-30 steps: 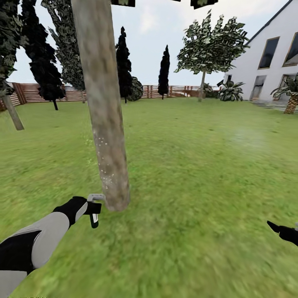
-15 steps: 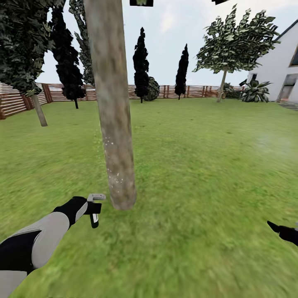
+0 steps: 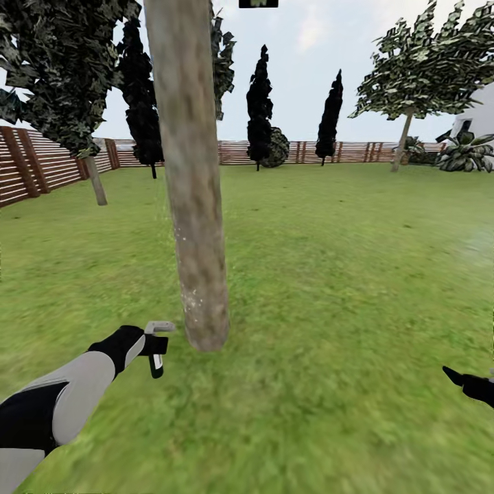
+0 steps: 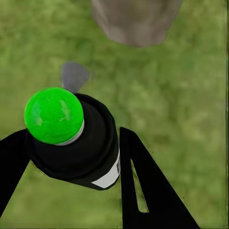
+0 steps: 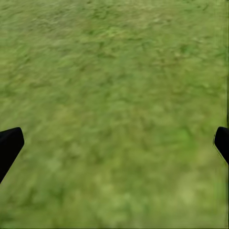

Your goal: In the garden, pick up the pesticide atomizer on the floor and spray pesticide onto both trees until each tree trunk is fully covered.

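A thick grey-brown tree trunk (image 3: 195,206) rises from the lawn just ahead, left of centre, its crown cut off by the picture's top. Pale specks dot its lower bark. My left gripper (image 3: 154,346) is shut on the pesticide atomizer (image 3: 158,329), held low beside the trunk's base, a short gap to its left. In the left wrist view the atomizer (image 4: 81,148) is a black bottle with a green round cap and a white label, clamped between the black fingers (image 4: 143,186), with the trunk's foot (image 4: 136,21) beyond. My right gripper (image 3: 473,384) hangs open over grass at the lower right; its fingertips (image 5: 9,145) stand wide apart.
A brown slat fence (image 3: 41,165) rings the lawn at the left and back. Dark narrow conifers (image 3: 259,103) stand along it. Leafy trees grow at the far left (image 3: 96,182) and far right (image 3: 401,147). A spiky shrub (image 3: 466,152) and a white house corner (image 3: 484,120) sit at the right edge.
The camera has turned left: trunk, conifers and the right tree slid right in the picture, the house nearly left it, and more left fence shows. Both arms look unmoved.
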Controlling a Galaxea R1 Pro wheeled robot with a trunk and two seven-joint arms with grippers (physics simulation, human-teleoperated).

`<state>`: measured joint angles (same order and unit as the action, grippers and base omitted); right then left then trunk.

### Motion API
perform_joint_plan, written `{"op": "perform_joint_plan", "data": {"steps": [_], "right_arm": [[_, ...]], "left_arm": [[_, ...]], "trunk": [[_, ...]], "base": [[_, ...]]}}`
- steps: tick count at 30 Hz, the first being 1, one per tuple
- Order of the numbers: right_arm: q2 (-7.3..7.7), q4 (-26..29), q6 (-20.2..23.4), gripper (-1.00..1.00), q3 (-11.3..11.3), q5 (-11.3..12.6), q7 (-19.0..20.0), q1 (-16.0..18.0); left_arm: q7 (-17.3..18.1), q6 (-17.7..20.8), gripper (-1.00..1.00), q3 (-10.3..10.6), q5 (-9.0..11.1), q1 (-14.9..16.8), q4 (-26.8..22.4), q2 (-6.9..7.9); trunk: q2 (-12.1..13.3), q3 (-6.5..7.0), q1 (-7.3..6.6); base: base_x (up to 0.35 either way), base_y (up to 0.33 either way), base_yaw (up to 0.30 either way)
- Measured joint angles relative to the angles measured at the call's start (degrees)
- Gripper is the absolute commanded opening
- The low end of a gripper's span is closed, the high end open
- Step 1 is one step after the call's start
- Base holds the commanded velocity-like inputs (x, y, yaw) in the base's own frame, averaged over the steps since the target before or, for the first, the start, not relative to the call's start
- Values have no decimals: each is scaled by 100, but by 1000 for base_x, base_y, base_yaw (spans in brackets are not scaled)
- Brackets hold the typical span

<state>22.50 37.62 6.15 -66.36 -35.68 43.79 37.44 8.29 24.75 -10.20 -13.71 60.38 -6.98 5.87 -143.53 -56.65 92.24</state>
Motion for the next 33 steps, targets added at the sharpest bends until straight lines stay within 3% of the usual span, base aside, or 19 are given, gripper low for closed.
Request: {"op": "perform_joint_plan", "data": {"steps": [14, 15, 17, 21, 25, 28, 33], "right_arm": [[0, 1, -3, 100, -6, 5, 1, 0], [0, 2, -2, 100, -7, 4, -4, 0], [0, 1, 0, 100, -9, 8, -9, 0], [0, 0, 0, 100, -9, 6, -9, 0], [0, 0, 0, 100, -14, 9, -8, 0], [7, 0, 0, 100, -17, 9, -8, 0], [9, 0, 0, 100, -18, 9, -10, 0]], "left_arm": [[-14, 58, -100, 10, -14, 2, -71, -13], [-17, 175, -100, 8, -13, 2, -206, -44], [-17, 931, -100, 23, -43, 3, -886, -70], [-12, 1954, -100, 34, -40, 14, -1966, -110], [-11, 3016, -100, 68, -26, 56, -2851, -399], [-13, 3154, -100, 124, -57, 113, -3116, -491], [-19, 3190, -100, 211, -86, 578, -3145, -511]], "trunk": [[0, 0, 0], [0, 0, 0], [0, 1, -1], [0, 0, 0], [-1, 1, -1], [0, 0, 0], [-1, 1, -1]], "base": [[2, -332, 97], [17, -331, 256], [45, -291, 215], [8, -44, 30], [0, -2, 1], [0, 0, 0], [0, 0, 0]]}}
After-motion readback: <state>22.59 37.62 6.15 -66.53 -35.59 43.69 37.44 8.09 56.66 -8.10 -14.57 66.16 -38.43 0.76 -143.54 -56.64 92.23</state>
